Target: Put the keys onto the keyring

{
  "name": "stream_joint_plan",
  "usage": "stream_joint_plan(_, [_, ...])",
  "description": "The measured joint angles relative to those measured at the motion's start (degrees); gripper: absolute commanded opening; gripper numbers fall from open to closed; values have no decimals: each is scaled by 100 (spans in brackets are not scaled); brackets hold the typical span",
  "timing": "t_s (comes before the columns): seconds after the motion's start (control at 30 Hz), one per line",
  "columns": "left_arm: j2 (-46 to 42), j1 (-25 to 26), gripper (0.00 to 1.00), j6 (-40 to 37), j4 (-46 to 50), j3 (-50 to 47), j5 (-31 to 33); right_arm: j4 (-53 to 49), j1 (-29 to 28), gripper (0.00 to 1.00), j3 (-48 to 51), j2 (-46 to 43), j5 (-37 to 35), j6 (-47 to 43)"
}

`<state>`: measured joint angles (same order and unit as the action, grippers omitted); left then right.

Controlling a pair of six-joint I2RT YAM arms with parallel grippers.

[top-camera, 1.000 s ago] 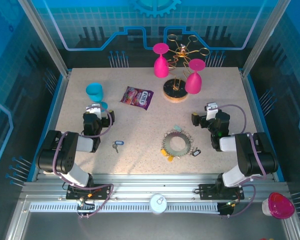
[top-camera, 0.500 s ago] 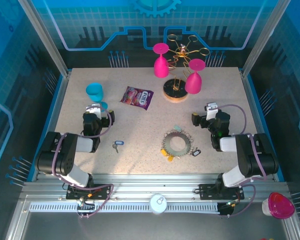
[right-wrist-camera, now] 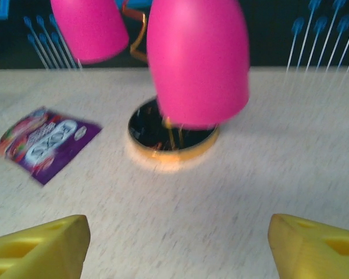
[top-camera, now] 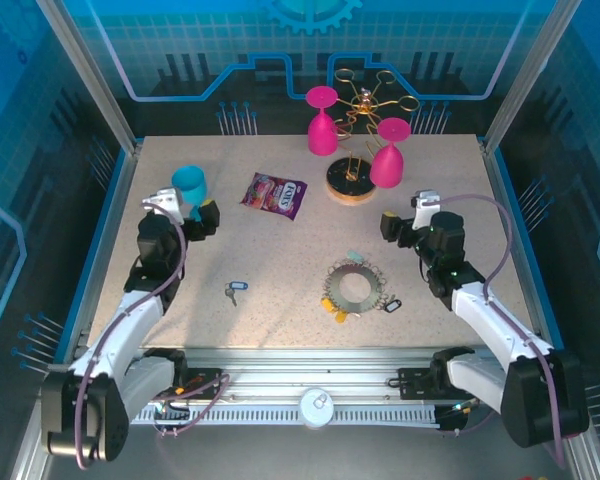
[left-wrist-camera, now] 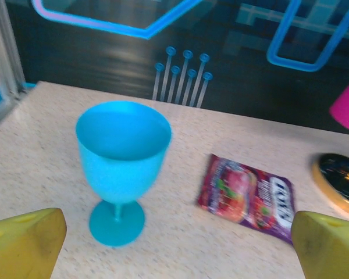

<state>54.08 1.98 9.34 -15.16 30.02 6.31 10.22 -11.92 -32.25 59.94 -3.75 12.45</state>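
– Top external: anything in our grip?
– No, we see left gripper (top-camera: pixel 206 216) and right gripper (top-camera: pixel 390 228) both spread wide, empty. The keyring (top-camera: pixel 353 288) lies between them, nearer right; one key (top-camera: pixel 233 292) sits apart, leftward.

free: tabletop (top-camera: pixel 280 260) btwn loose key (top-camera: pixel 233 292) & keyring (top-camera: pixel 353 288) | blocks far side: teal goblet (top-camera: pixel 190 184), snack bag (top-camera: pixel 275 194), rack (top-camera: pixel 352 182)

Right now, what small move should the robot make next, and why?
Probably lower the open left hand toward the small silver key with a blue tag. It lies alone on the table, apart from the large grey metal ring, while that hand faces the teal plastic goblet instead.
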Motion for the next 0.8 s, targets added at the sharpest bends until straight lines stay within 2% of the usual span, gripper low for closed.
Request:
stream_joint_plan(0.1, [-313, 96, 99, 496, 627, 55, -376, -1134, -330, 78, -339, -4, -44, 496])
stream_joint_plan(0.17, [-391, 356, 99, 796, 973, 68, -503, -1810, -505, 78, -509, 7, -48, 789])
stream_joint_plan(0.23, [-387, 831, 99, 1062, 1257, 74, -540, -2385, -610, 77, -629, 35, -17, 1034])
stream_joint_plan(0.4, [44, 2352, 99, 1801, 1823, 251, -369, -3539, -645, 67, -813, 278, 125, 1325])
stream_joint_plan(0.6, [1043, 3458, 99, 2732, 1921, 573, -98, -4098, -645, 48, -1054, 837, 170, 1298])
stream_joint_plan(0.8, [1937, 4089, 99, 3298, 1825, 970, 48, -4271, -719, 39, -1394, 1547, 173, 1207])
